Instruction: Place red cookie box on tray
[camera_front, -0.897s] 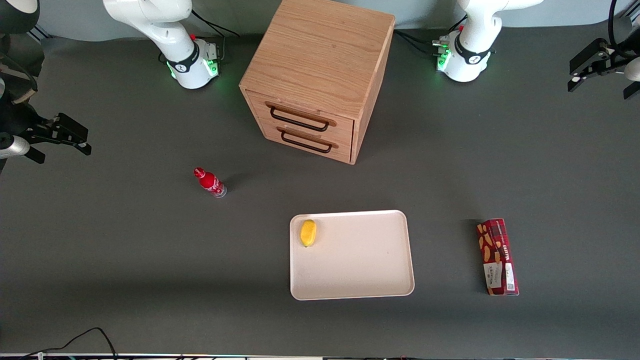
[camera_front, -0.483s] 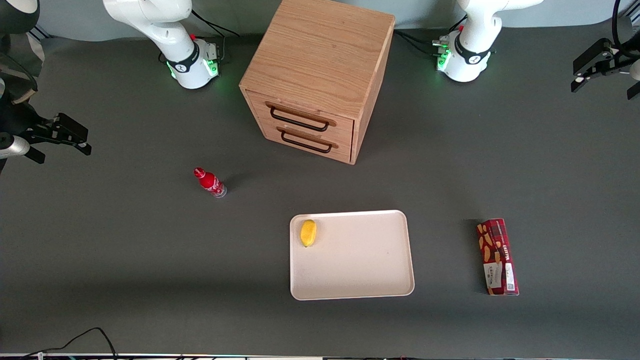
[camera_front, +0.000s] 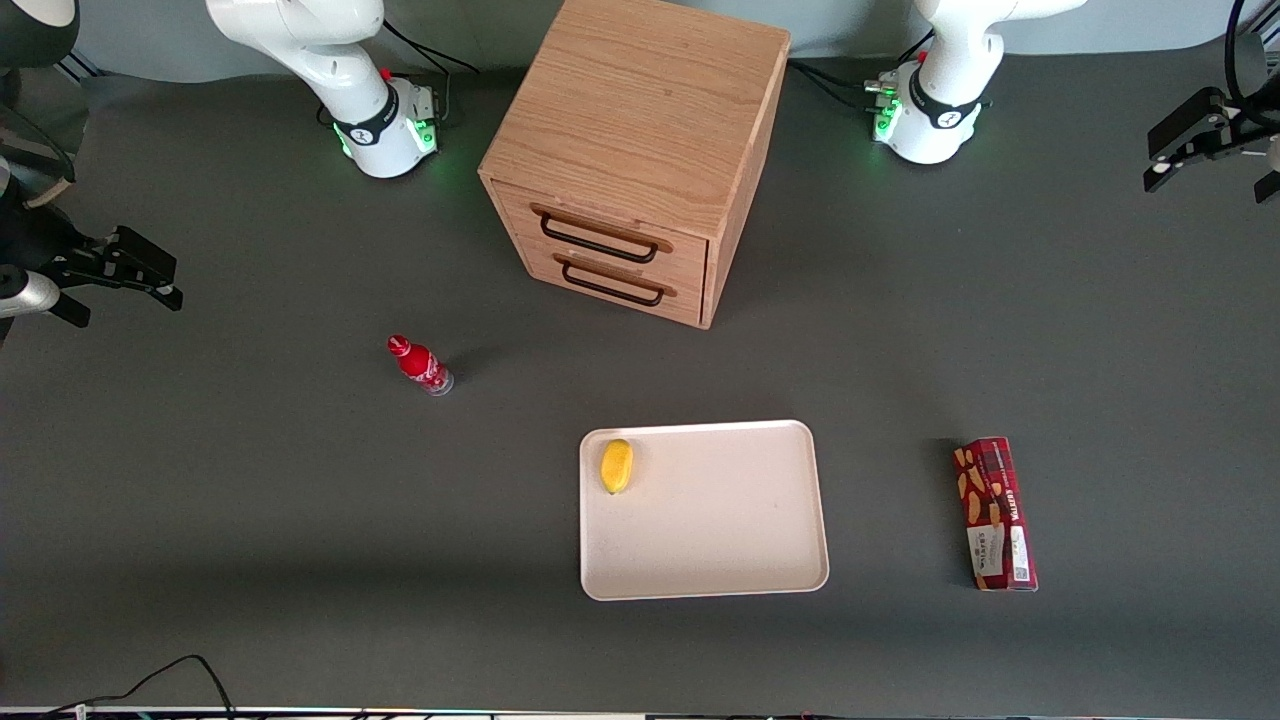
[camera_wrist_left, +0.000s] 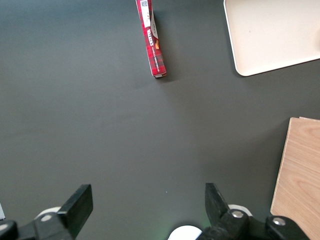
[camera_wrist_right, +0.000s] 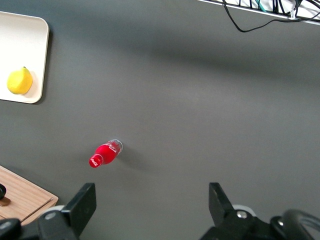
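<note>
The red cookie box (camera_front: 995, 513) stands on its long narrow side on the dark table, beside the tray and toward the working arm's end; the left wrist view shows its end (camera_wrist_left: 151, 40). The cream tray (camera_front: 720, 520) sits near the table's middle, with one corner in the left wrist view (camera_wrist_left: 270, 35). My left gripper (camera_front: 1210, 185) hangs high at the working arm's end of the table, much farther from the front camera than the box. It is open (camera_wrist_left: 146, 202), with only bare table between its fingers.
A yellow lemon (camera_front: 616, 466) rests in one corner of the tray. A small red bottle (camera_front: 420, 364) lies toward the parked arm's end. A wooden two-drawer cabinet (camera_front: 640, 130) stands farther from the camera than the tray, its edge visible (camera_wrist_left: 300, 175).
My left gripper has shifted slightly toward the working arm's end of the table. The box, tray, lemon and bottle have not moved.
</note>
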